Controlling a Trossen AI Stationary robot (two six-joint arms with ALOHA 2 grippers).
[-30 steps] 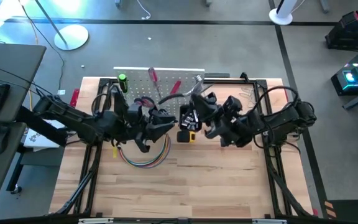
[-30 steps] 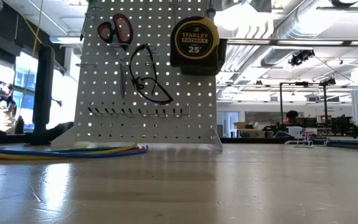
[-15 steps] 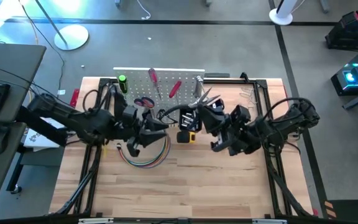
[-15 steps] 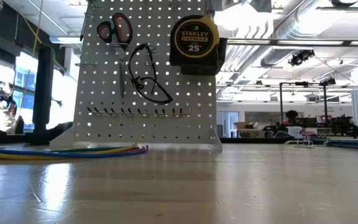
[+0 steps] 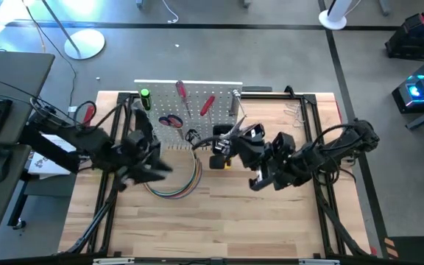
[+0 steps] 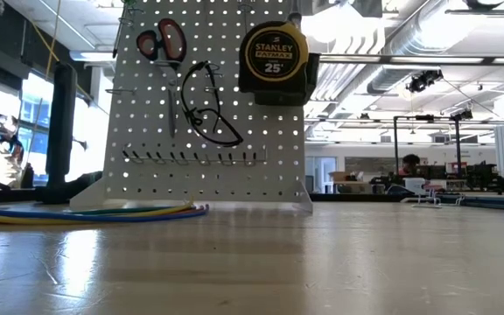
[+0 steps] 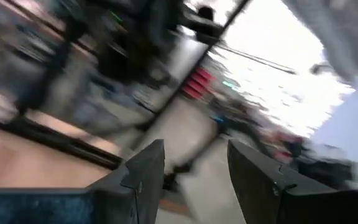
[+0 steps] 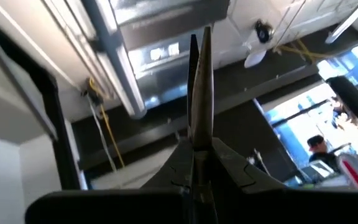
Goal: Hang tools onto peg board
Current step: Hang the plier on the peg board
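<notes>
The right gripper (image 8: 199, 163), over the table's (image 5: 219, 228) middle, is clamped on a slim metal tool (image 8: 199, 87) that points away from its fingers. The left gripper (image 7: 194, 171) hangs near the left side above the coloured cables (image 5: 190, 180), fingers apart and holding nothing. Farther back, the peg board (image 6: 208, 105) stands at the far edge carrying red-handled scissors (image 6: 163, 39), a yellow tape measure (image 6: 274, 57) and screwdrivers (image 5: 181, 90).
</notes>
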